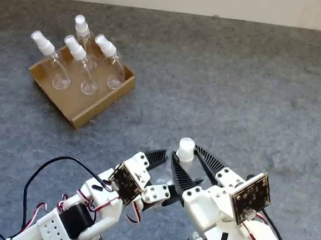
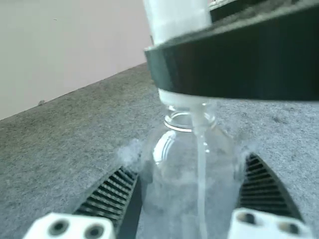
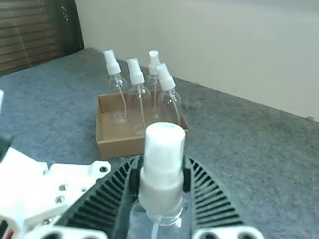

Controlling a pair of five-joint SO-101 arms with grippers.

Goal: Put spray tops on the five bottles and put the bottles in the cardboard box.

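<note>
A clear bottle (image 2: 169,174) stands upright between the fingers of my left gripper (image 2: 187,196), which is shut on its body. My right gripper (image 3: 160,186) is shut on a white spray top (image 3: 162,159) right above the bottle's neck (image 2: 189,121). The top's thin tube (image 2: 201,164) hangs down inside the bottle. In the high view both grippers meet near the table's front middle, with the spray top (image 1: 186,149) sticking up between the right gripper's (image 1: 189,158) black fingers and the left gripper (image 1: 164,181) just beneath it.
The cardboard box (image 1: 97,107) sits at the back left of the grey carpet and holds several upright bottles with spray tops (image 1: 81,64). The box (image 3: 114,142) is also ahead in the right wrist view. A black cable (image 1: 45,169) loops at the front left.
</note>
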